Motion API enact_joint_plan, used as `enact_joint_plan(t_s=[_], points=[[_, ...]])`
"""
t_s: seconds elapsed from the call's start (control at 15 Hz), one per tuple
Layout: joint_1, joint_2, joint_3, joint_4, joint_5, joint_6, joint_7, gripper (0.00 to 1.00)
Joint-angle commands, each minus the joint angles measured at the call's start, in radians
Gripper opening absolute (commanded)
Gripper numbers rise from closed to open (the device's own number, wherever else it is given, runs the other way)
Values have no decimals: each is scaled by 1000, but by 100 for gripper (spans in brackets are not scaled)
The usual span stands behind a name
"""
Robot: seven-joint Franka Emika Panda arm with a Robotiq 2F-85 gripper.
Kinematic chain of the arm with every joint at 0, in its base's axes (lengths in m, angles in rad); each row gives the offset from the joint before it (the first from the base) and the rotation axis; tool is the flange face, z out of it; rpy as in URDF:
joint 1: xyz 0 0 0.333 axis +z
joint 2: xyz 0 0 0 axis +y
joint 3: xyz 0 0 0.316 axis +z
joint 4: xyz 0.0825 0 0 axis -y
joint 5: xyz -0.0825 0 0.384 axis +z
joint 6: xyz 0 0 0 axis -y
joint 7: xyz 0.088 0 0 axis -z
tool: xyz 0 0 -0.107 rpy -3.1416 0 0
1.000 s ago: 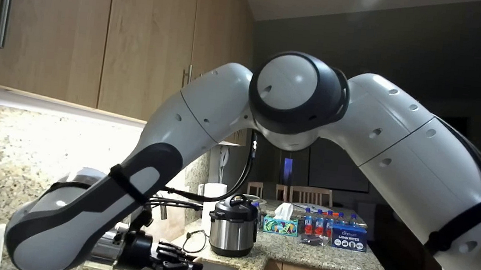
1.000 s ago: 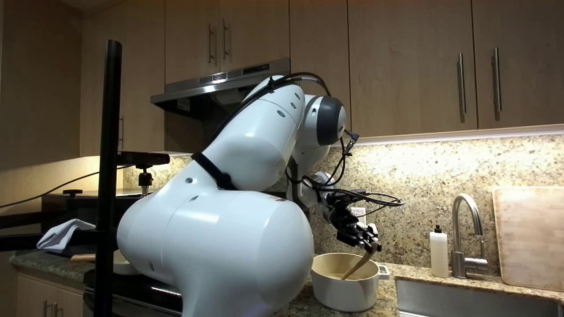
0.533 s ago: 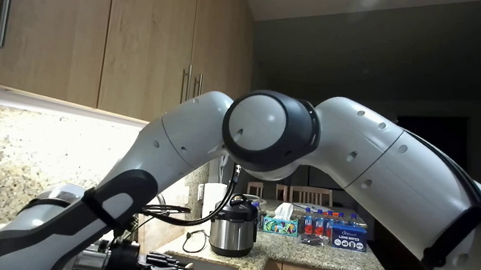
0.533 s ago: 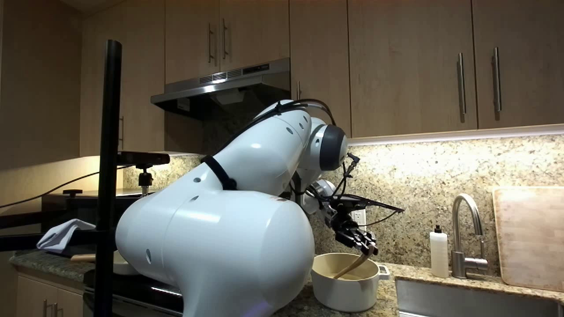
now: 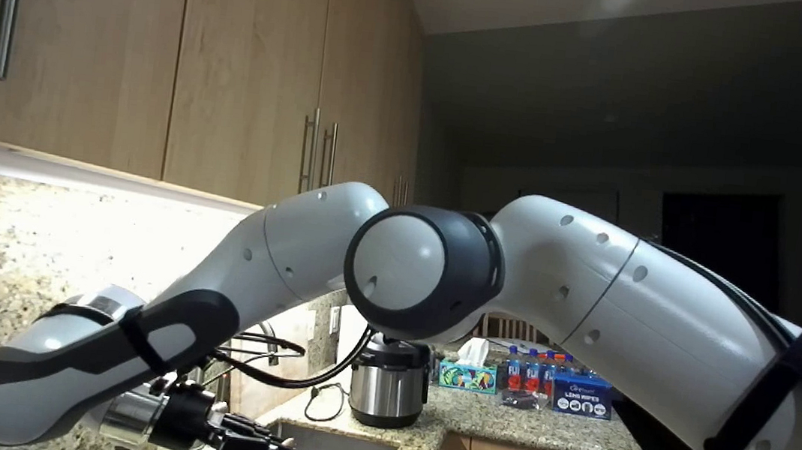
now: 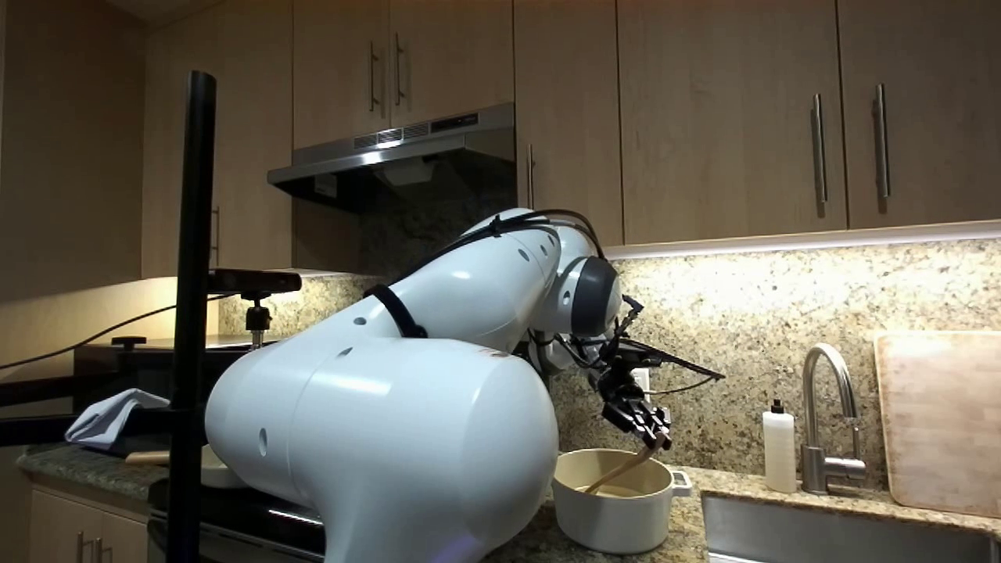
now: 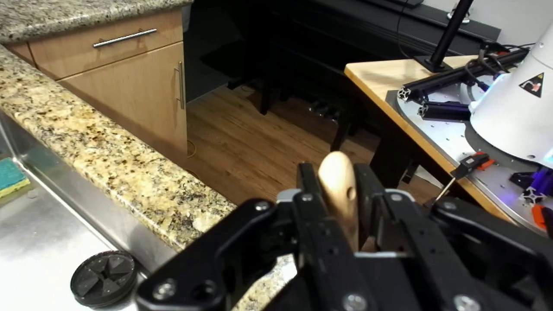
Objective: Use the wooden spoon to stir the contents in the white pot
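The spoon [image 6: 624, 471] is pinched near its handle's end by the gripper [image 7: 337, 175] and slanted into the pot [image 6: 611, 518], presumably so that stirring can be done from clear above it. The pot is set on the counter [image 6: 690, 529], beside the sink [image 6: 821, 536].

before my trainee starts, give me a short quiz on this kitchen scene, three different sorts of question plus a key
1. True or false: the gripper holds the wooden spoon.
2. What colour is the cap of the bottle beside the faucet: a) red, b) black, c) yellow?
3. Fill in: the spoon's lower end is inside the ____.

Key: 1. True. 2. b. 3. White pot.
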Motion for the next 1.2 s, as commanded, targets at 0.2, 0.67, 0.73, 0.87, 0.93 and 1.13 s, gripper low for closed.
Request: enact_joint_plan(t_s=[0.2, 0.67, 0.73, 0.87, 0.93, 1.13], points=[[-13, 128, -33, 216, 17, -85, -27, 8], [-14, 151, -114, 246, 21, -102, -41, 8], [-9, 148, -122, 240, 12, -103, -46, 8], [5, 147, -136, 229, -2, -107, -47, 9], [15, 149, -144, 224, -12, -112, -50, 9], [46, 167, -159, 229, -34, -126, -40, 9]])
